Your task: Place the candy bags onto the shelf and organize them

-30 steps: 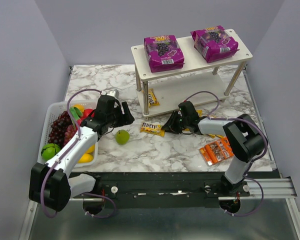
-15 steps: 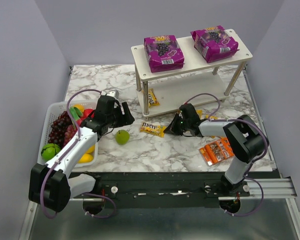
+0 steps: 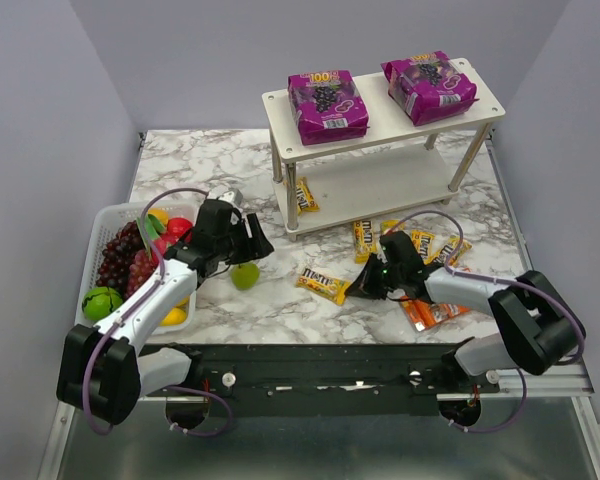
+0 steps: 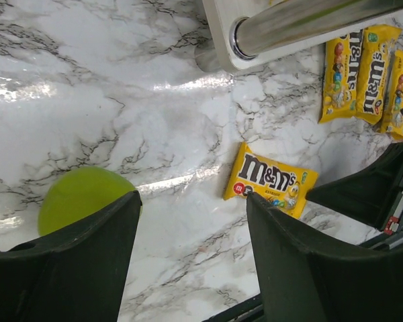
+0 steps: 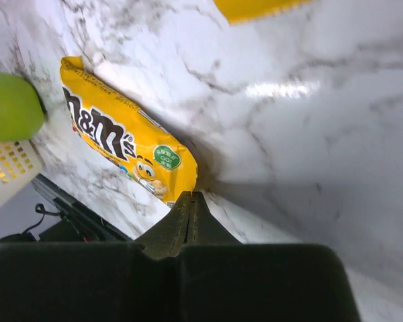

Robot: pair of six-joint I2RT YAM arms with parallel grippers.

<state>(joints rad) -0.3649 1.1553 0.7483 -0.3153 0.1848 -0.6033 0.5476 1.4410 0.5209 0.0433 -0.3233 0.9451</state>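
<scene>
Two purple pouches [image 3: 327,105] [image 3: 428,87] lie atop the shelf [image 3: 380,180]; one yellow packet [image 3: 323,284] lies on the marble table [image 3: 210,160], its end at your right gripper [image 5: 190,198], fingers pressed together; your left gripper [image 4: 191,201] hangs spread apart beside the green fruit [image 4: 77,194].

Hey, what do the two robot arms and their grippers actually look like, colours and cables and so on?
The left arm and right arm have white links between bulky black joints. A thin purple cable loops beside each. The left gripper and right gripper are matt black, with wedge-shaped fingers.
</scene>
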